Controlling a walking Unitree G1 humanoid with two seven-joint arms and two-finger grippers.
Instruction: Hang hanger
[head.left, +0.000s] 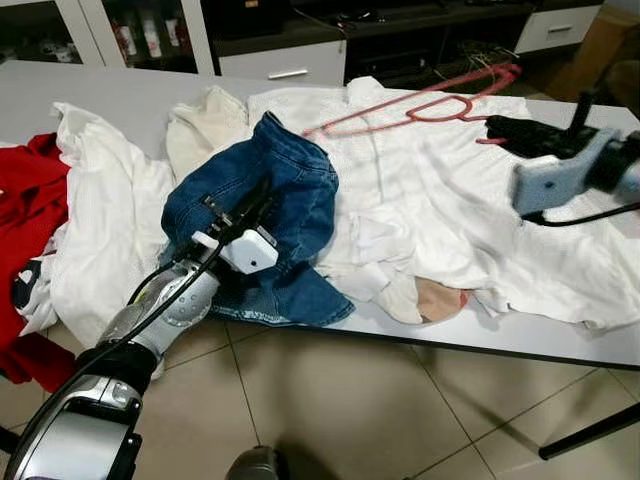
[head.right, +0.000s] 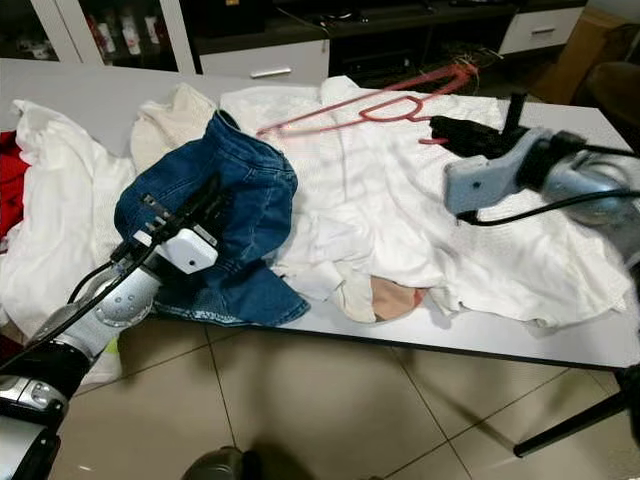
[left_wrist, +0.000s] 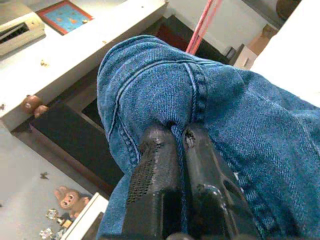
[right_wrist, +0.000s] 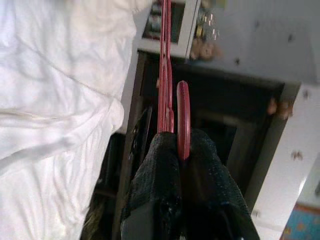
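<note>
Right end effector (head.left: 500, 128) is pinching the red hanger (head.left: 420, 104) tight, low over the white clothes (head.left: 440, 200) on the bench (head.left: 120, 95). Left end effector (left_wrist: 181, 142) is squeezing the blue jeans (head.left: 285, 200). Nothing is hanging up yet, so most of the job is probably left.

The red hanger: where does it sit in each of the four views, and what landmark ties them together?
Left eye view: red hanger over the white clothes, upper right, at the right gripper.
Right eye view: upper centre-right.
Left wrist view: a thin red bar beyond the denim garment.
Right wrist view: pinched between the fingers.
Shared landmark: the white clothes.
</note>
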